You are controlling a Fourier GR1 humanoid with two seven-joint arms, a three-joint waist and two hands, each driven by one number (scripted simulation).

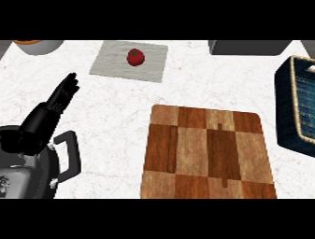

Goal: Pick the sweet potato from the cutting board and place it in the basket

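Observation:
The wooden cutting board (208,154) lies at the middle of the counter, and nothing rests on its top. No sweet potato shows anywhere in the head view. The dark blue woven basket (292,107) with a tan rim stands at the right edge, partly cut off by the frame. What shows of its inside holds nothing. My left hand (63,93) is open at the left, fingers straight and pointing away, far from the board and the basket. My right hand is out of view.
A red tomato (135,57) sits on a grey mat (111,65) at the back. A black pan (67,156) lies under my left forearm at the lower left. A bowl (39,45) and a grey box (249,46) stand along the far edge.

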